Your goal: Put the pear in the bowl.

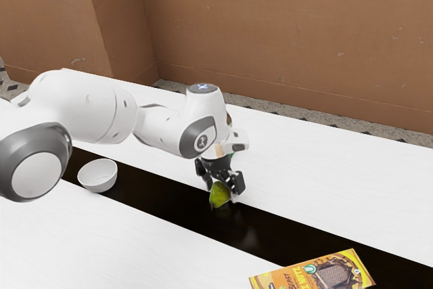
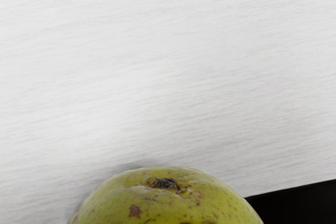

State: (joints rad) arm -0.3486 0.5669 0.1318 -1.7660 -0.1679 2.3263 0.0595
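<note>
The pear [image 1: 218, 197] is at the black gripper [image 1: 222, 193], directly beneath the hand, over the far edge of the black strip [image 1: 159, 197] in the exterior view. I cannot tell whether it rests on the surface or hangs just above it.

That strip runs slantwise along the white table [image 1: 352, 174], with pale surface on both sides. The white bowl [image 1: 99, 181] stands upright on the strip toward the exterior view's left, well apart from the pear, and a long stretch of dark surface lies between them. Toward the exterior view's lower right, an orange and yellow box [image 1: 277, 278] lies at the strip's near edge, partly cut off by the frame and also well apart from the pear. Past the table's far edge come the speckled floor [image 1: 304, 119] and the brown wall [image 1: 284, 38].

In the wrist view, the pear's rounded, brown-spotted end sits close under the hand, its dark blossom end facing up, with white tabletop beyond it and a corner of the strip beside it. Whether the gripper is grasping the pear or merely surrounding it, I cannot tell.
</note>
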